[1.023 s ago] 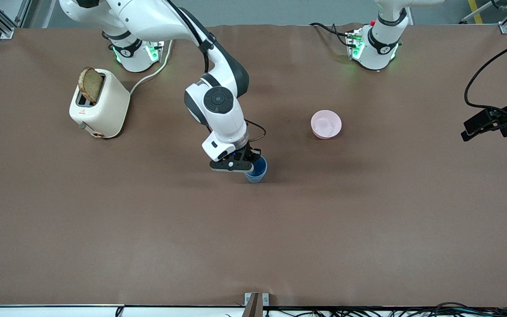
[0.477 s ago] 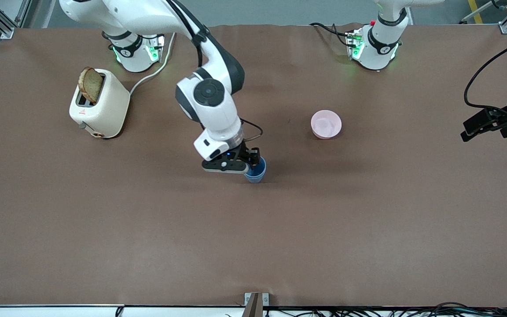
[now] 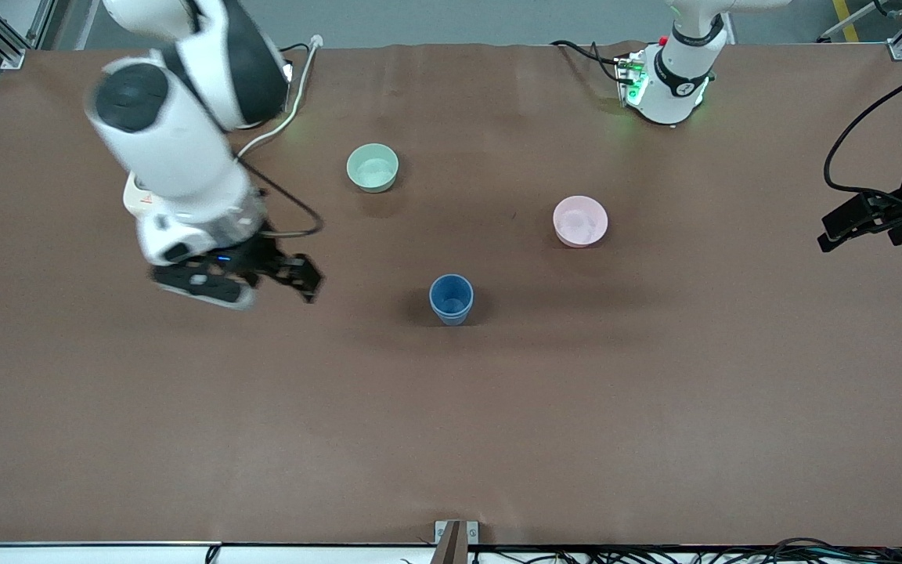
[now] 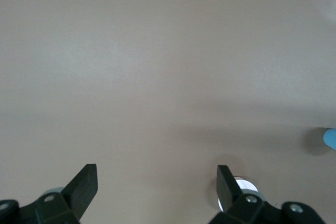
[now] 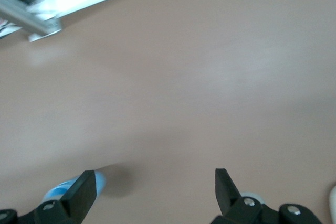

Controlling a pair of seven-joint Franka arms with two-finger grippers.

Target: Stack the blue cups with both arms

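Front view: standing upright on the table [image 3: 451, 439], blue cups [image 3: 451, 298] nested as one stack. Sitting farther from the front camera than the stack, mint-green bowl [image 3: 373, 167] and pink bowl [image 3: 580, 221]. Hanging over bare table toward the right arm's end from the stack, right gripper [image 3: 292, 280], fingers apart, gripping nothing. Waiting at the left arm's end, left gripper [image 3: 858, 222].

Left wrist view: showing left gripper [image 4: 156, 182] fingers spread wide over brown table.

Right wrist view: showing right gripper [image 5: 155, 188] fingers spread, empty.
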